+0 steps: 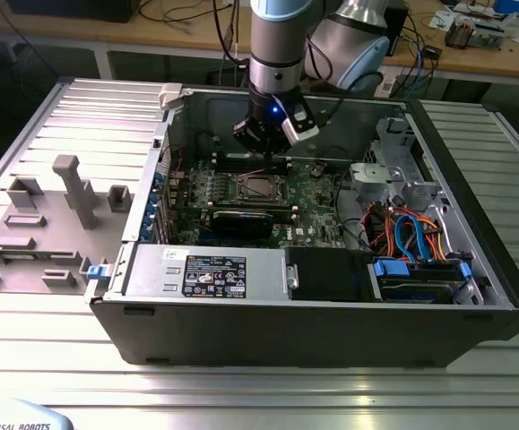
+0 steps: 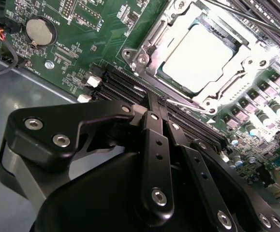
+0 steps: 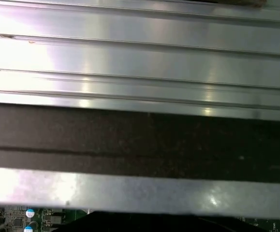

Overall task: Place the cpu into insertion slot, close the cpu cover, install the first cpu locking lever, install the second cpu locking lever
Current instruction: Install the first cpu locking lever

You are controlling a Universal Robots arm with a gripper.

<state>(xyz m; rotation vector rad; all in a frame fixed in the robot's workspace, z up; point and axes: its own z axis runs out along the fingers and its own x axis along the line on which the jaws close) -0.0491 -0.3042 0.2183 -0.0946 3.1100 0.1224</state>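
The gripper (image 1: 272,159) hangs inside the open computer case (image 1: 474,296), just above the green motherboard (image 1: 317,202) at the 12 o'clock side of the insertion slot (image 1: 261,188). In the second wrist view the gripper (image 2: 152,104) has its black fingers (image 2: 155,140) drawn together to a narrow tip with nothing between them; the tip sits against the memory slots (image 2: 125,87) just beside the socket.

The cpu (image 2: 198,50) lies flat in the insertion slot (image 2: 144,53), its silvery top bright with glare. The cpu cover (image 2: 217,94) lies down around the chip as a shiny frame. Whether the locking levers are latched cannot be told.

Writing: the power supply (image 1: 205,269) at the 6 o'clock edge of the case carries a black label (image 1: 214,276) with white print too small to make out. The motherboard (image 2: 81,43) bears white silk-screen characters near the coin battery (image 2: 39,30), likewise illegible.

View differences: the exterior view shows the whole case, the orange and blue cables (image 1: 411,233) at 3 o'clock, and the grey fixture blocks (image 1: 75,188) at 9 o'clock on the ribbed aluminium table (image 1: 241,394). The second wrist view shows the socket detail and capacitors (image 2: 263,118). The first wrist view shows ribbed metal panelling (image 3: 140,63), a dark band (image 3: 140,140), and a sliver of green board (image 3: 14,217).
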